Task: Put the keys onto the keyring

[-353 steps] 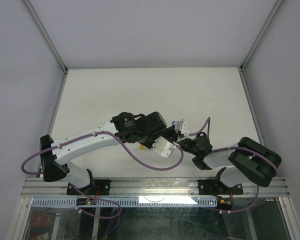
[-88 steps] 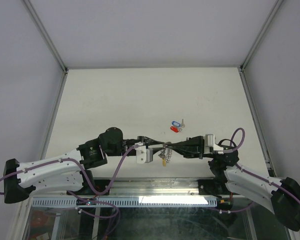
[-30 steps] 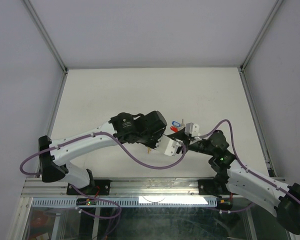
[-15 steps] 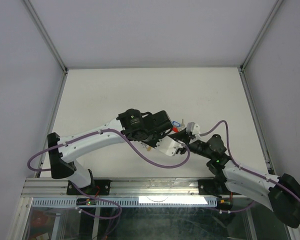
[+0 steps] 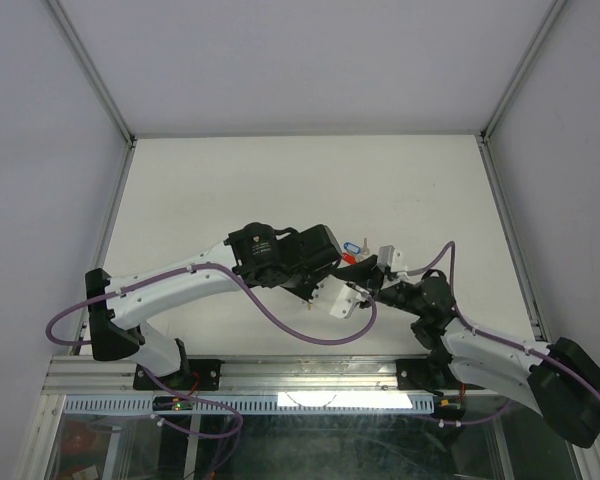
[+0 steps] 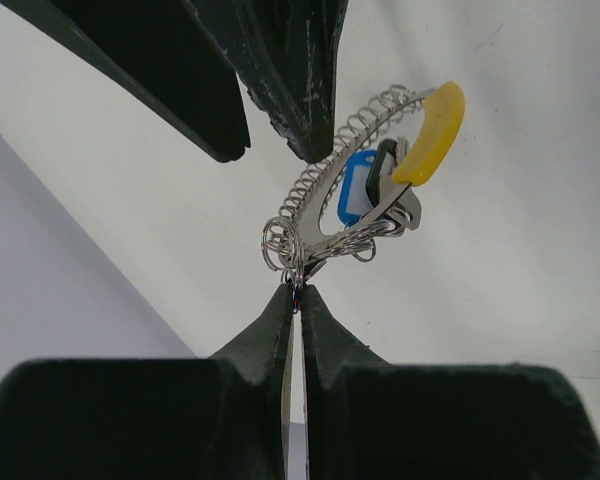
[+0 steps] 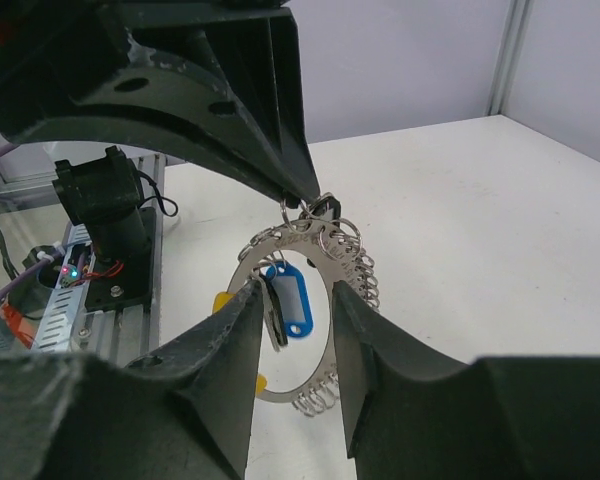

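Note:
The keyring (image 6: 325, 185) hangs above the table: a silvery ring lined with small wire loops, with a yellow arc (image 6: 432, 130). A key with a blue tag (image 6: 353, 190) and one with a black tag (image 6: 383, 160) hang on it. My left gripper (image 6: 296, 290) is shut on a small wire loop at the ring's edge. My right gripper (image 7: 292, 330) faces the keyring (image 7: 325, 240) with its jaws apart. The ring and its blue tag (image 7: 295, 300) show through the gap, and one fingertip sits against the loops. Two more keys lie on the table, one with a blue tag (image 5: 351, 245) and one with a red tag (image 5: 347, 257).
Both arms meet over the near middle of the white table (image 5: 230, 190). The metal frame rail (image 5: 310, 375) runs along the near edge, and white walls close in the sides and back. Purple cables loop off both arms.
About three seconds ago both grippers already met high over the table, close to where they meet now, beside the loose keys. Over the last second the right arm moved sideways and the left only shifted slightly. Both jaws are unchanged.

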You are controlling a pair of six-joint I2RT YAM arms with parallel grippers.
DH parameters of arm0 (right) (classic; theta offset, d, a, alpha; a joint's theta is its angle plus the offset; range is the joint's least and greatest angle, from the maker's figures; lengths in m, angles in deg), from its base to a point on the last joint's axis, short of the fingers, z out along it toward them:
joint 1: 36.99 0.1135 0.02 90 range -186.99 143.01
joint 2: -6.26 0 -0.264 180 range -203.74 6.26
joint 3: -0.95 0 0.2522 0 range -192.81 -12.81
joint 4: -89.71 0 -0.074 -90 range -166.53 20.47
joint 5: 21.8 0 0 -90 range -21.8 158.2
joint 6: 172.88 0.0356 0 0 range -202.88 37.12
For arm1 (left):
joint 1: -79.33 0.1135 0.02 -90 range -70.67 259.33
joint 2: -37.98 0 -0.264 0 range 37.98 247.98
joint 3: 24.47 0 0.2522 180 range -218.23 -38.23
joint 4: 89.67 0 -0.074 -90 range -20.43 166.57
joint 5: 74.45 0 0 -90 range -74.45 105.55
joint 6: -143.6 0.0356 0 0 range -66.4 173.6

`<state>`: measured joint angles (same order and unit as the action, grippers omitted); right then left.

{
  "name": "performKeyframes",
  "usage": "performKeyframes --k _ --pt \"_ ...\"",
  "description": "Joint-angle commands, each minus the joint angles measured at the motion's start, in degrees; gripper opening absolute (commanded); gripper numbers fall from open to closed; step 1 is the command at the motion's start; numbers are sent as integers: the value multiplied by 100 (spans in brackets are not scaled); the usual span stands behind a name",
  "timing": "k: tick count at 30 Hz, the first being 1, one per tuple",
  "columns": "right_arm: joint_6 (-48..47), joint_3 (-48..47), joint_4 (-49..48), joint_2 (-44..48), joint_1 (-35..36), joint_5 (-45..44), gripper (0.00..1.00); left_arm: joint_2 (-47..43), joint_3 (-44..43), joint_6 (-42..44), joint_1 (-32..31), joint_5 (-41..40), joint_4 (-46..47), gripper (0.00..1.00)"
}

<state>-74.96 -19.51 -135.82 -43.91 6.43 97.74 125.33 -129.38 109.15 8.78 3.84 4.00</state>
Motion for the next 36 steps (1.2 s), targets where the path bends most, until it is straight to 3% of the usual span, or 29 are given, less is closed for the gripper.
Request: performKeyframes --k 1,17,36 --pt "90 -303 -660 -296 24 280 37 -216 1 -12 -35 263 313 0" --pt "-70 -718 -957 -974 246 175 38 -184 28 -101 -35 375 398 0" --pt "-277 -914 -861 -1330 326 174 26 -113 -47 -71 -30 471 398 0"
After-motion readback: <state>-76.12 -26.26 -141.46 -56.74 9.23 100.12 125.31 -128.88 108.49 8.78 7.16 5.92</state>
